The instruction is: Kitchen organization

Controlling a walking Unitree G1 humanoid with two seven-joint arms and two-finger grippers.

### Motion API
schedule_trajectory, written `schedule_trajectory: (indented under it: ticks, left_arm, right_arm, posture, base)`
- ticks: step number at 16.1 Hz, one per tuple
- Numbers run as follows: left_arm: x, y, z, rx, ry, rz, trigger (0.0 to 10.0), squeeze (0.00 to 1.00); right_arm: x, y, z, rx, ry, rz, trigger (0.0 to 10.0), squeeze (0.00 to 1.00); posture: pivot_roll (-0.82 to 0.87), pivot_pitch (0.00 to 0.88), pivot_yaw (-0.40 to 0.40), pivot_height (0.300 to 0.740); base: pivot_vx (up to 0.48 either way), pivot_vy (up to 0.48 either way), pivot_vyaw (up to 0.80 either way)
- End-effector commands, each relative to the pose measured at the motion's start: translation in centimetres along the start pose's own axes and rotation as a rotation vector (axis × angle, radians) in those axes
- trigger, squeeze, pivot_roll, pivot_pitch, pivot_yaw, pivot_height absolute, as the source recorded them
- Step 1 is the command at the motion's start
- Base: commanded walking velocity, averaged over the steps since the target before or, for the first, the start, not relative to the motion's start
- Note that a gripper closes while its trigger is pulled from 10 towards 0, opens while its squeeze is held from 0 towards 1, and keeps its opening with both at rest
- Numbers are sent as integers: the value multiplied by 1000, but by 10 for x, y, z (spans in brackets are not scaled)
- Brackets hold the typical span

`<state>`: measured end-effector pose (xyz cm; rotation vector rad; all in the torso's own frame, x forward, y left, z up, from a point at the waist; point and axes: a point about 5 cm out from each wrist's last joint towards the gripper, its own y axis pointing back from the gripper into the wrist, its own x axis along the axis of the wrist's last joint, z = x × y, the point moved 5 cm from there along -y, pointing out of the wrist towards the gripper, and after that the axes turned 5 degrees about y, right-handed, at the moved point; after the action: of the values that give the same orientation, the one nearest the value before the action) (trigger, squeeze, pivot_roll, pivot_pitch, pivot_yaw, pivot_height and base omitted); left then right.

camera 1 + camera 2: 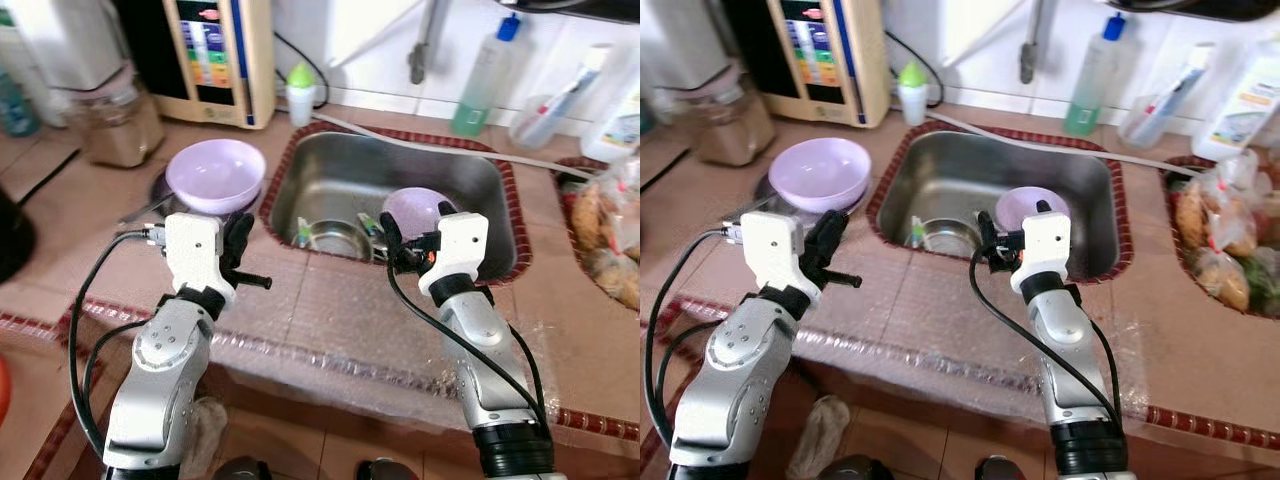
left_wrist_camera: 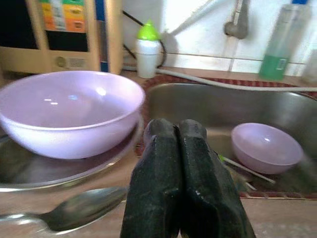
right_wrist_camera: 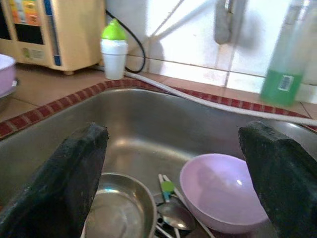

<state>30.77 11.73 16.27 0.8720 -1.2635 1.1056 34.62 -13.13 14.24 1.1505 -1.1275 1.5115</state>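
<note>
A large lilac bowl (image 1: 213, 172) rests on a steel plate (image 2: 29, 171) on the counter left of the sink (image 1: 330, 150), with a spoon (image 2: 74, 210) lying in front of the plate. My left gripper (image 1: 240, 238) hovers just in front of that bowl, fingers (image 2: 163, 163) pressed together and holding nothing. In the sink lie a small lilac bowl (image 3: 223, 191), a steel bowl (image 3: 119, 210) and some cutlery (image 3: 168, 198). My right gripper (image 3: 173, 134) is open at the sink's near edge, facing the small bowl.
A microwave oven (image 1: 215, 55) and a white bottle with a green cap (image 1: 300, 90) stand behind the sink, beside a tap (image 1: 420, 50), a hose (image 1: 430, 140) and a green soap bottle (image 1: 480, 80). Bags of food (image 1: 605, 235) fill the right. Bubble wrap (image 1: 330, 320) covers the counter's front.
</note>
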Motion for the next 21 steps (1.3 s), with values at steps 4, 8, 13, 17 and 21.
schedule_trajectory:
  ticks: [4,8,13,17,21]
  left_arm:
    - [-3,1,13,-55,17,-29,10000,0]
    - [3,-4,12,-54,19,-6,10000,0]
    - [5,-2,8,-44,-8,1,10000,0]
    - [8,-5,8,-48,0,6,10000,0]
    - [8,-6,10,-55,1,7,10000,0]
  right_arm:
    - [2,0,6,-35,-28,-2,10000,0]
    - [5,-3,11,-59,-42,4,10000,0]
    - [6,-3,12,-59,-35,4,10000,0]
    - [6,-4,13,-62,-35,2,10000,0]
    - [6,-6,12,-60,-40,3,10000,0]
  posture:
    - [61,0,27,740]
    - [58,6,29,740]
    - [56,20,21,740]
    - [58,20,21,740]
    - [58,17,23,740]
  base:
    - [0,0,-800]
    - [0,0,-566]
    - [0,0,0]
    - [0,63,-392]
    - [0,332,-334]
